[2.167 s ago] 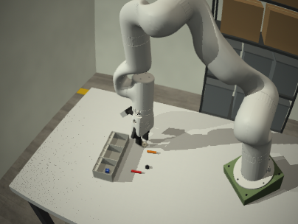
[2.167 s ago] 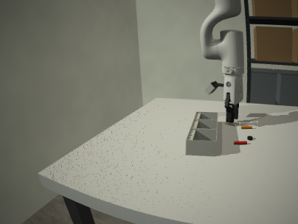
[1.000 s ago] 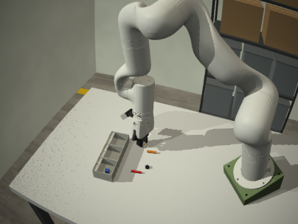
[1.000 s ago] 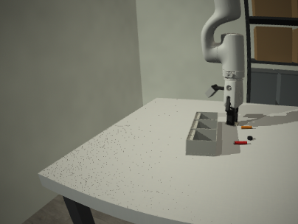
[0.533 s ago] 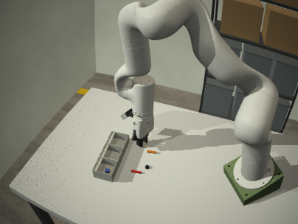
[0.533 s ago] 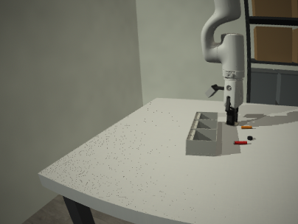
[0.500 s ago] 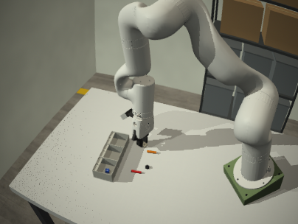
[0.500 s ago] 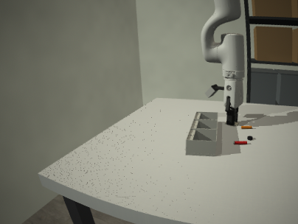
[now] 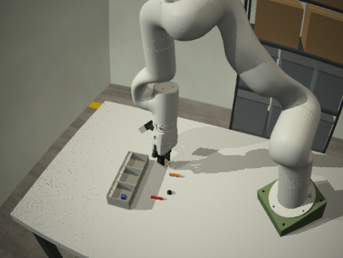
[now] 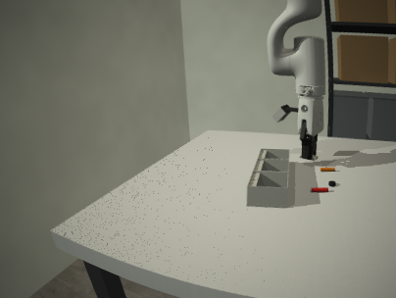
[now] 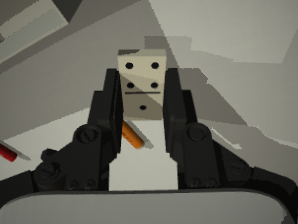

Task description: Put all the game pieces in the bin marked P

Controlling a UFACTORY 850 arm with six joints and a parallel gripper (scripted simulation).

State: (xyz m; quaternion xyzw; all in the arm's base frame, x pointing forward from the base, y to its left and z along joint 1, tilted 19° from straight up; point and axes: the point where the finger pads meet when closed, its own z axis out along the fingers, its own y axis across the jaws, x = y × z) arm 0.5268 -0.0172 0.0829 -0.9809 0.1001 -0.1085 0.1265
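My gripper (image 9: 162,160) (image 10: 308,153) (image 11: 142,87) is shut on a cream domino (image 11: 141,86) with black dots, low at the table top just to the right of the far end of the grey divided bin (image 9: 141,186) (image 10: 272,197). A small blue piece (image 9: 123,196) lies in the bin's nearest compartment. No letter mark shows on the bin in any view. On the table to the right of the bin lie an orange stick (image 9: 174,174) (image 10: 327,169) (image 11: 131,135), a red stick (image 9: 156,197) (image 10: 320,189) and a small black piece (image 9: 169,192) (image 10: 332,183).
The arm's green base (image 9: 292,205) stands at the table's right side. Shelves with cardboard boxes (image 9: 297,21) stand behind the table. The table edge runs along the front and the left.
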